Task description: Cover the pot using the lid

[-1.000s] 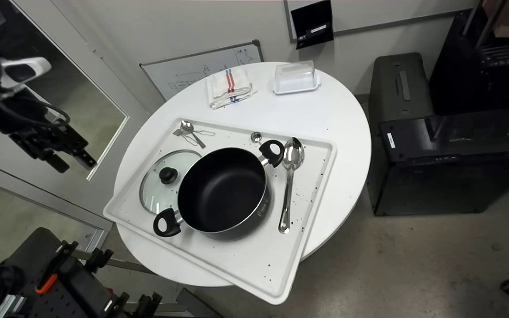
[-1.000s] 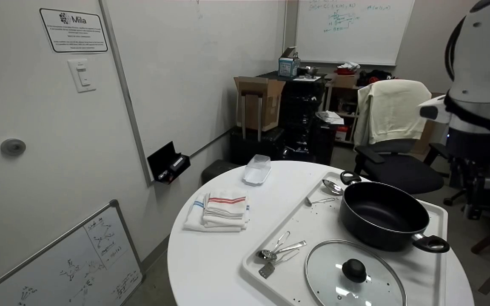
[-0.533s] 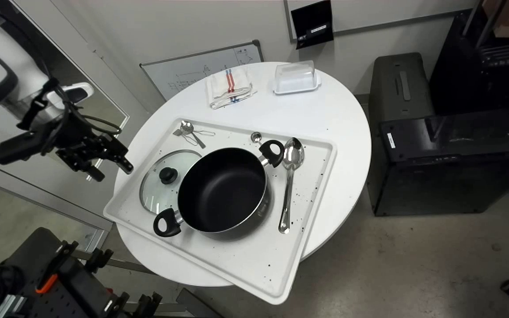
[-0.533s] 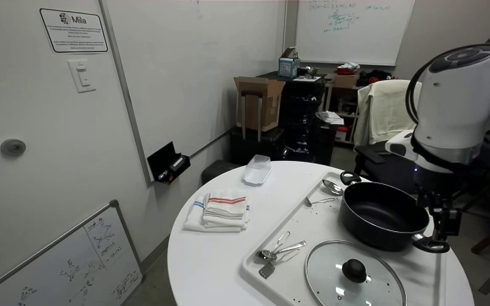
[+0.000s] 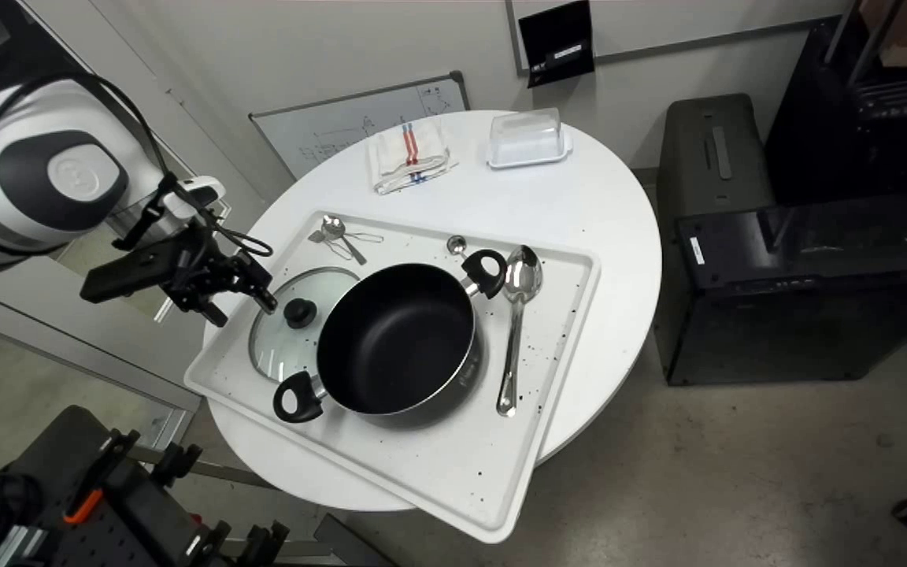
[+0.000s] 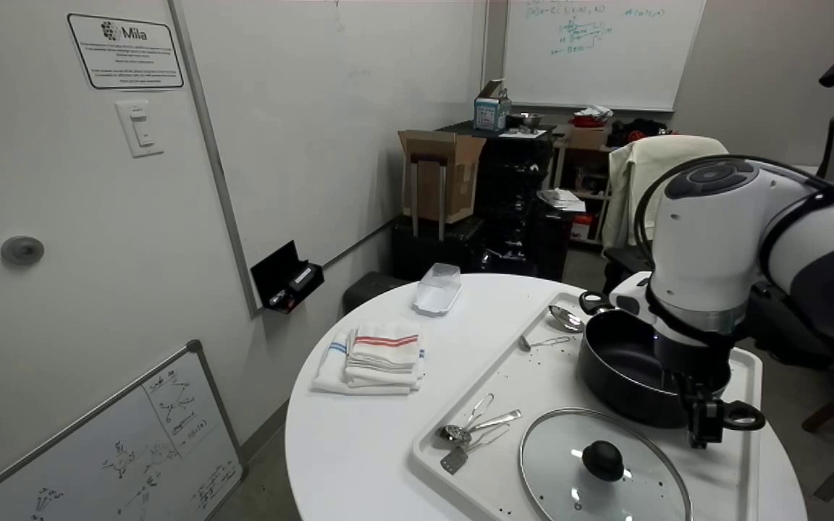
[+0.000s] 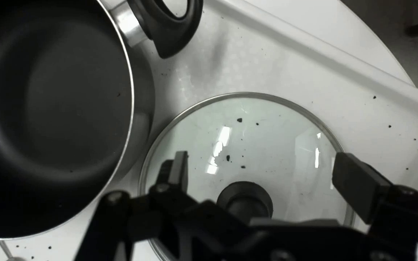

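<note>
One white tray (image 5: 430, 472) bears one pot (image 5: 397, 339) and one lid (image 6: 604, 463); one tool (image 7: 262, 167), empty, gapes wide above.

Lid (image 5: 299, 314) lies beside pot (image 5: 397, 339) on the tray (image 5: 442, 468).

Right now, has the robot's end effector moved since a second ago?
Yes: in an exterior view, the end effector moved picture-right, closer to the lid.

In an exterior view, the pot (image 5: 398, 339) crowds the right side of the lid (image 5: 280, 346), one handle (image 5: 310, 396) jutting at the near end; the left side, over the low tray rim (image 5: 203, 359), offers room. In the wrist view, gaps flank the knob (image 7: 245, 199) between the spread fingers of the pincer (image 7: 261, 172).
</note>
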### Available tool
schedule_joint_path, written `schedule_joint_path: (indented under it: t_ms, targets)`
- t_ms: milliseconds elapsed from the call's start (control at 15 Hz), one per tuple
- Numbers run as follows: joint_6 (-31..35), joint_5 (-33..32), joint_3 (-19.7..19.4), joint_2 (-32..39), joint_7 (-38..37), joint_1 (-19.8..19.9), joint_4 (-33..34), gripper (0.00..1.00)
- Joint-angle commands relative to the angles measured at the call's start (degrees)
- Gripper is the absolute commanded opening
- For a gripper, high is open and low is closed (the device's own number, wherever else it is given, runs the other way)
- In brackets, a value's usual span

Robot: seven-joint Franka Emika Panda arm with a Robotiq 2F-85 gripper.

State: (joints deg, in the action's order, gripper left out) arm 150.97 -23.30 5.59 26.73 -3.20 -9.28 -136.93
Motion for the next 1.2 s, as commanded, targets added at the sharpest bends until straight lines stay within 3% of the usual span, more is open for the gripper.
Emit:
schedule_joint_path:
  t_ms: [0,1133]
  targets:
    - [1.73,0.42,-1.98,6.50,0.50,-2.87,5.66,1.00]
    - [4.54,1.76,-4.58,20.25,0.15,-7.19,17.80,1.00]
